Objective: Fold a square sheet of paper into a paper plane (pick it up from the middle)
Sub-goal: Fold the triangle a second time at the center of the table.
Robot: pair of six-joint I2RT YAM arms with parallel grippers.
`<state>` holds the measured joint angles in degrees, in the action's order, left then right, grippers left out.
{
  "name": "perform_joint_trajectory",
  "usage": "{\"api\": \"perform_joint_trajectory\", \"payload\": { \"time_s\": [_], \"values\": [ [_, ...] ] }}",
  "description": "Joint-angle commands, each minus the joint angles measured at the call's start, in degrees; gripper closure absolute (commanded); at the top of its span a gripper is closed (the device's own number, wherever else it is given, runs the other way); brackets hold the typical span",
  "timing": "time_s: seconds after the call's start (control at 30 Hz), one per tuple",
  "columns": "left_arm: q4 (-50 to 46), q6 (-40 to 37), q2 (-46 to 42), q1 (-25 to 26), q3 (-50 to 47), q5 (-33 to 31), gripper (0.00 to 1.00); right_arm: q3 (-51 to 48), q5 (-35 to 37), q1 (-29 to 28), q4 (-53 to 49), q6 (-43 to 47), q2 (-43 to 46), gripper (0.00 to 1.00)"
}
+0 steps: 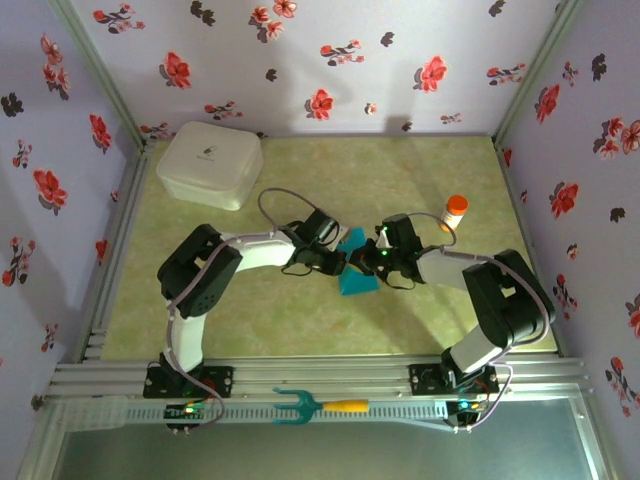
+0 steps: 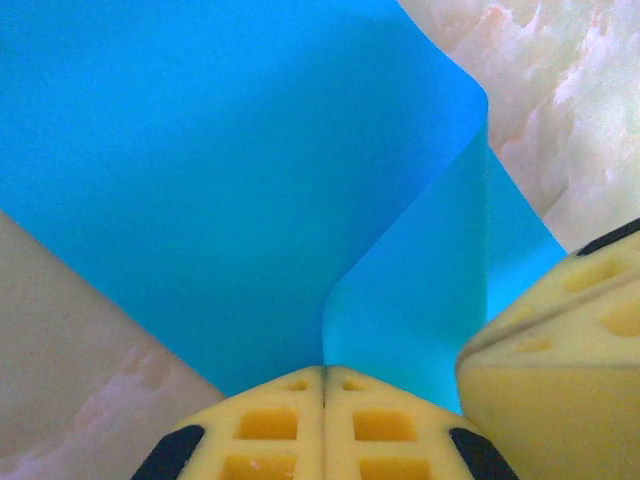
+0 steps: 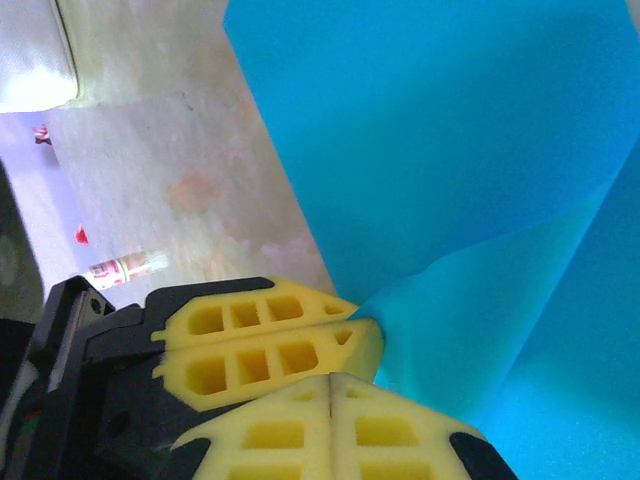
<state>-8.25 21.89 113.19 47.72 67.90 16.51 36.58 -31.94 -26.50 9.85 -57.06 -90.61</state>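
The square sheet of paper is teal-blue and bent up from the middle of the table between the two arms. In the left wrist view the paper curls into a standing flap, and my left gripper is shut on its lower edge. The right wrist view shows those left fingers pinching a corner of the sheet. My right gripper is shut, its tips just under the left fingers and beside the paper; I see no paper in its seam. One of the right gripper's fingers shows at the right of the left wrist view.
A white lidded box sits at the back left. An orange-capped bottle stands behind the right wrist. A teal fork-shaped tool with a yellow handle lies on the front rail between the arm bases.
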Motion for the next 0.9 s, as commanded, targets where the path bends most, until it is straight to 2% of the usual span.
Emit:
{"api": "perform_joint_trajectory", "payload": {
  "time_s": [0.0, 0.3, 0.43, 0.6, 0.87],
  "values": [
    [-1.9, -1.1, 1.8, 0.5, -0.3, -0.1, 1.0, -2.4, 0.3, -0.2, 1.4, -0.8, -2.8, 1.0],
    [-1.9, -1.1, 1.8, 0.6, -0.4, -0.3, 1.0, -4.2, 1.9, 0.9, 0.1, -0.1, -2.0, 1.0],
    [-1.9, -1.1, 1.7, 0.5, -0.5, -0.4, 1.0, -2.9, 0.5, 0.9, 0.7, -0.4, -0.2, 1.0],
    [-2.1, -1.1, 1.7, 0.5, -0.6, -0.5, 1.0, 0.7, 2.6, 1.9, -5.2, 2.4, 1.7, 1.0],
    [-2.2, -1.3, 1.5, 0.5, -0.6, -0.5, 1.0, 2.5, 8.4, 3.4, -12.3, 5.8, -3.1, 1.0]
  ]
}}
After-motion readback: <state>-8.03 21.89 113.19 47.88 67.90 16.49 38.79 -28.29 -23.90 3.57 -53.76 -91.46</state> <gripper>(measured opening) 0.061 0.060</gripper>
